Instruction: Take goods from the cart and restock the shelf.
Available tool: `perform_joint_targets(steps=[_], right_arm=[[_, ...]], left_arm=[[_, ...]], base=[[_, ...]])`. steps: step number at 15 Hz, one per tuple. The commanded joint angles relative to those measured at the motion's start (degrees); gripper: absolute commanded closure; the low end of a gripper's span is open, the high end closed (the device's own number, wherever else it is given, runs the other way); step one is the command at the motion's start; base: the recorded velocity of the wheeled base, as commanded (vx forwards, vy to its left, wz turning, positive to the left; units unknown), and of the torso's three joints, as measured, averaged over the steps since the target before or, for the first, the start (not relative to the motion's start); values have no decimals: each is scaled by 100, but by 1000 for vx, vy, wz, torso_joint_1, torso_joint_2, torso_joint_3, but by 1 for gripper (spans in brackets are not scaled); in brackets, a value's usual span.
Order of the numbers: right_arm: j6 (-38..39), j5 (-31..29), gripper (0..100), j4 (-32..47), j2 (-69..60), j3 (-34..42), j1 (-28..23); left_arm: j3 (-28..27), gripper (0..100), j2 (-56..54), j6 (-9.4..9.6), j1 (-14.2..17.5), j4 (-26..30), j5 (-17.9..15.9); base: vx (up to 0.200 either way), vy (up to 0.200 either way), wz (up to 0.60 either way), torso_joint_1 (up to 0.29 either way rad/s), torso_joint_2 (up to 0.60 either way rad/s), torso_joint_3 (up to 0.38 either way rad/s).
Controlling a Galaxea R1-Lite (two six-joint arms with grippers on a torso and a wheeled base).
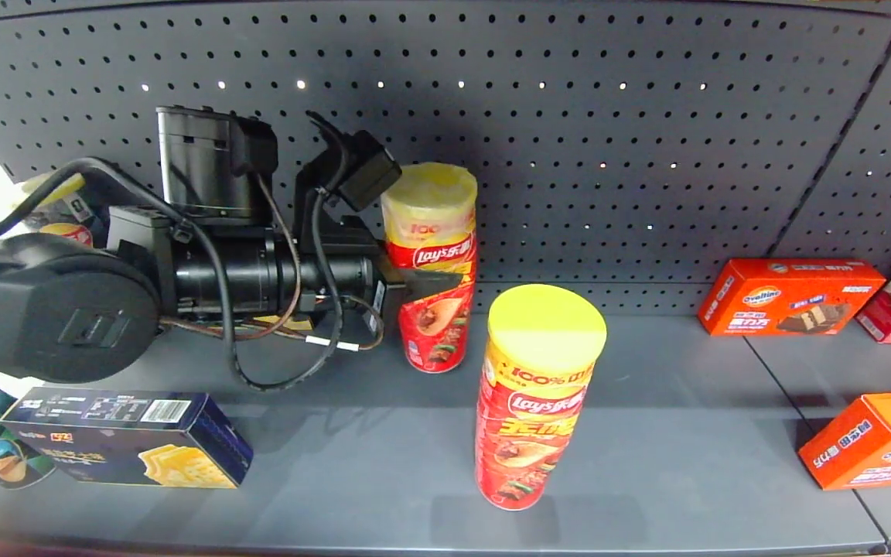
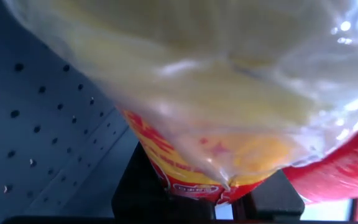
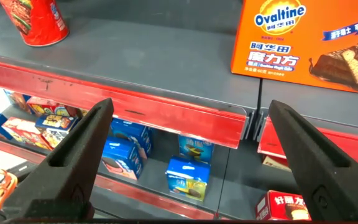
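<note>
Two tall red chips cans with yellow lids stand on the grey shelf (image 1: 384, 441). The back chips can (image 1: 431, 255) is near the pegboard, and my left gripper (image 1: 424, 292) is shut on its middle from the left side. In the left wrist view that can (image 2: 229, 93) is very close, with dark fingers (image 2: 143, 193) at either side of it. The front chips can (image 1: 534, 394) stands free, nearer the shelf edge. My right gripper (image 3: 191, 162) is open with nothing in it, below and in front of the shelf's red edge strip (image 3: 166, 109). The front can's base (image 3: 36, 22) lies beyond it.
A dark blue box (image 1: 132, 437) lies at the shelf's front left. Orange boxes (image 1: 790, 296) (image 1: 875, 449) sit at the right, one seen close (image 3: 309, 37). The pegboard (image 1: 569, 116) closes the back. Some blue and red packs (image 3: 188, 177) stand on the lower shelf.
</note>
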Motion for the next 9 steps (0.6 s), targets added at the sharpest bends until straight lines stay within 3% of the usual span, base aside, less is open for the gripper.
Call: perform_joint_targets(steps=[1, 9], right_arm=[[-1, 1, 0, -1, 7, 0, 2], [-1, 1, 0, -1, 7, 0, 2]], left_arm=[[-152, 100, 291, 10, -18, 1, -29], [-635, 100, 775, 1, -44, -26, -91]], base=[[0, 0, 0, 0, 0, 0], [0, 0, 0, 0, 0, 0]])
